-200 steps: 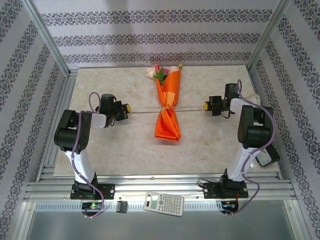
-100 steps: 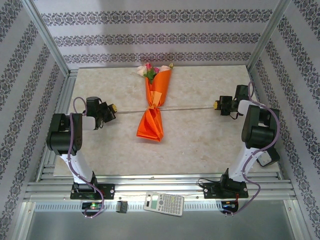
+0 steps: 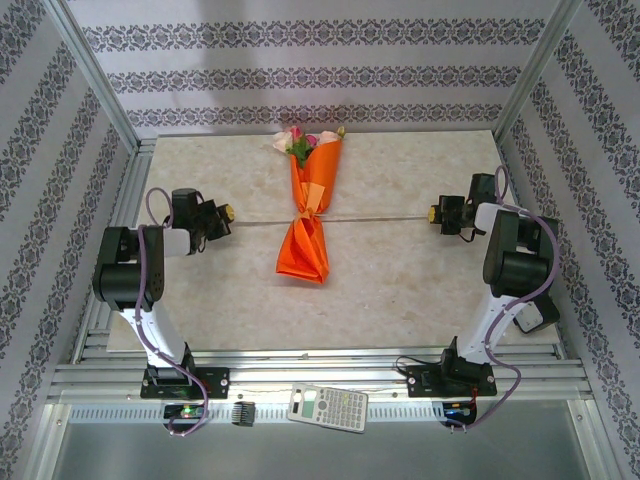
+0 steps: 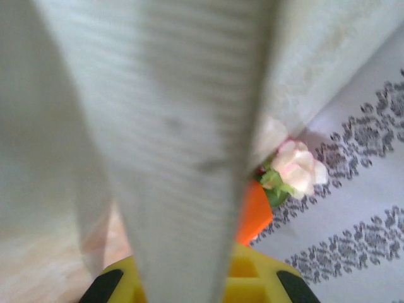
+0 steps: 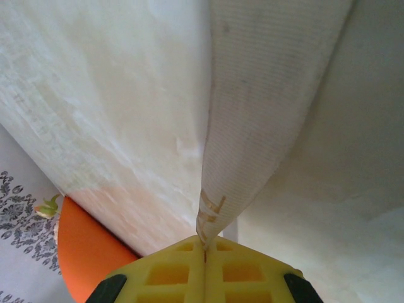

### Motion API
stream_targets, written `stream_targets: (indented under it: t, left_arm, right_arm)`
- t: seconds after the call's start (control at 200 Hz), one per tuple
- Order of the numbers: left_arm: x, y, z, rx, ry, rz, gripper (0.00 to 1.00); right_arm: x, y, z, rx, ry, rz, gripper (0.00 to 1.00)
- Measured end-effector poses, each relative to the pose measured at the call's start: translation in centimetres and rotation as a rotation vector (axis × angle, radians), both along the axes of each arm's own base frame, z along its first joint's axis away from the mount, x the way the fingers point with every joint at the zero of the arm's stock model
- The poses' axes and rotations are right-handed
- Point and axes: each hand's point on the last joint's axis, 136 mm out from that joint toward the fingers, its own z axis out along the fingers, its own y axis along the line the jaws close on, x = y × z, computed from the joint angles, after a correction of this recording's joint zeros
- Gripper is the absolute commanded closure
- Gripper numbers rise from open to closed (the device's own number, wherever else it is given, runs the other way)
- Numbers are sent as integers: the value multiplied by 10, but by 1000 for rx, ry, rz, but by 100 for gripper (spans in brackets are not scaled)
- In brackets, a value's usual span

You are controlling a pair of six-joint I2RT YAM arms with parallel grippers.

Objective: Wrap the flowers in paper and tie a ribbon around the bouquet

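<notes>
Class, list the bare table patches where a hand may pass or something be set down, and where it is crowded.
Free: beige table between taut pale beige ribbon and arm bases, either side of the orange paper bouquet; both far corners. Crowded: the ribbon line from left gripper to right gripper.

The ribbon runs taut from 9 to 3 o'clock through the bouquet, barring low passage between the left gripper and right gripper. Toward 6 o'clock the surface lies open; at 12 o'clock the patterned wall stands close behind.
</notes>
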Motion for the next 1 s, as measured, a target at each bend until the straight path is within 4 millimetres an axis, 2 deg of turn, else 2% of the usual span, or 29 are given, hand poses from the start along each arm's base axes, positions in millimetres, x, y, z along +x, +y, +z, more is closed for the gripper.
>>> stream_targets:
  t: [0.125,0.395,0.55,0.664,1.004]
  left_arm:
    - [13,-15,25,43,-70,-65,100]
    - [15,-95,58,75,-141,-276,100]
    - [18,-126,78,83,-186,-348,100]
    - [15,-138,81,80,-193,-372,100]
    - [12,-171,99,9,-210,-393,100]
  right_arm:
    - [0,12,1,-47,4,46,100]
    - [-6,74,38,-96,-59,209,100]
    - [-14,99,40,-102,-48,282,100]
    - [-23,106,36,-105,-20,311,100]
    - [-35,108,30,-127,10,367,100]
